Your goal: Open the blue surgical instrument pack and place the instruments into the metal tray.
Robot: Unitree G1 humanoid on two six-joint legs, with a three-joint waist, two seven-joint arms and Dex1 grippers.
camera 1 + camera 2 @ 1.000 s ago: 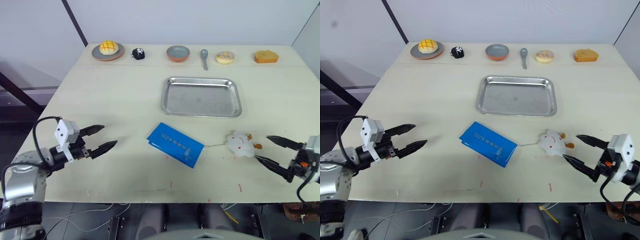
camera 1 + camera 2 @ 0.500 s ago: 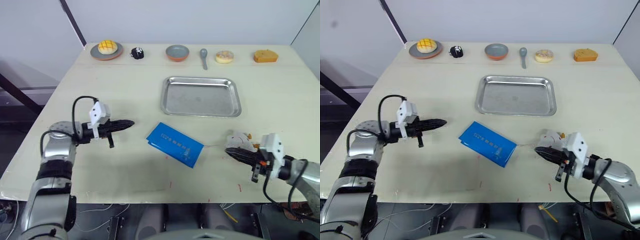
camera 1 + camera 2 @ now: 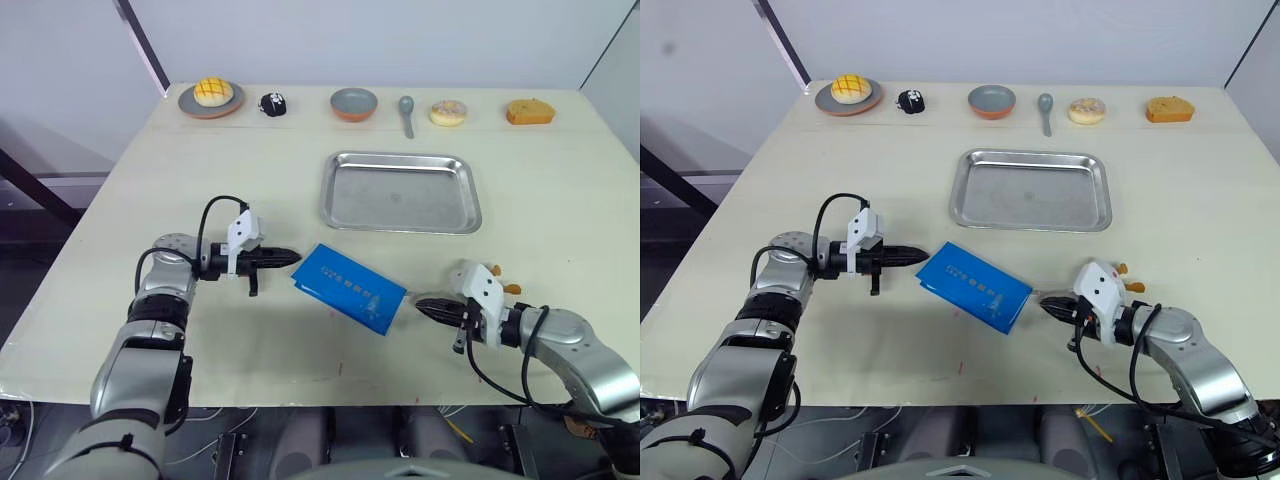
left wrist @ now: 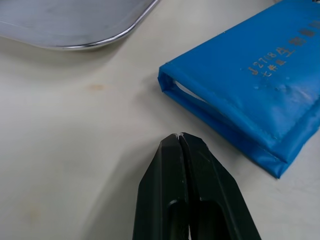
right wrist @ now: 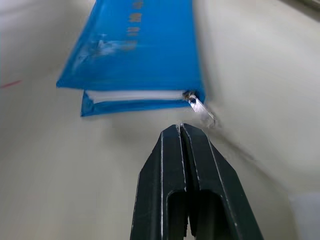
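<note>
The blue surgical instrument pack (image 3: pixel 350 287) lies flat and closed on the table, just in front of the empty metal tray (image 3: pixel 400 195). My left gripper (image 3: pixel 290 257) is shut and empty, its tip just short of the pack's left corner (image 4: pixel 170 80). Shut and empty too, my right gripper (image 3: pixel 422 306) points at the pack's right corner from a short way off. A small silver piece (image 5: pixel 201 108) sticks out at that corner; I cannot tell what it is. The instruments are hidden.
A white plush toy with orange parts (image 3: pixel 511 289) lies mostly behind my right wrist. Along the far edge stand a plate with a yellow bun (image 3: pixel 210 95), a small black object (image 3: pixel 272 103), a bowl (image 3: pixel 355 103), a grey spoon (image 3: pixel 407 113), a donut (image 3: pixel 449 113) and an orange cake (image 3: pixel 530 112).
Both grippers have gone from open to shut. Both arms have moved in from the table's sides, the left to the pack's left corner, the right past the toy towards its right corner.
</note>
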